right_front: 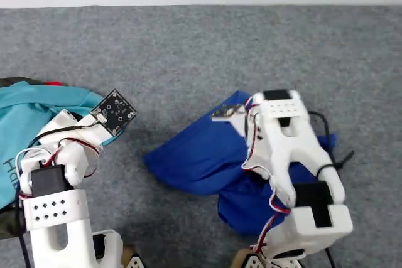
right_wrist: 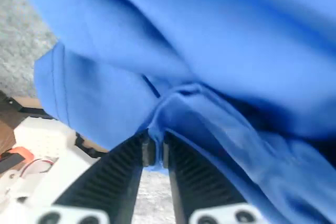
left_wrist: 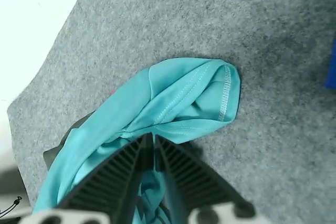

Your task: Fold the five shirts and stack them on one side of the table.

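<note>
A teal shirt point(right_front: 25, 117) lies bunched at the table's left edge. My left gripper point(right_front: 63, 120) sits at its right side. In the left wrist view the left gripper point(left_wrist: 153, 148) is shut above a fold of the teal shirt point(left_wrist: 184, 98), whose hemmed edge curls onto the mat. A blue shirt point(right_front: 195, 155) lies crumpled right of centre. My right gripper point(right_front: 230, 113) is over its near part. The right wrist view has the right gripper point(right_wrist: 156, 148) shut on a pinch of the blue shirt point(right_wrist: 210, 51), which lies bunched in front of the camera.
A grey felt mat point(right_front: 188, 48) covers the table. Dark and red garments point(right_front: 9, 224) show under the teal shirt at the left edge. Both arm bases point(right_front: 56, 230) stand at the near edge. Bare mat lies between the shirts and along the far side.
</note>
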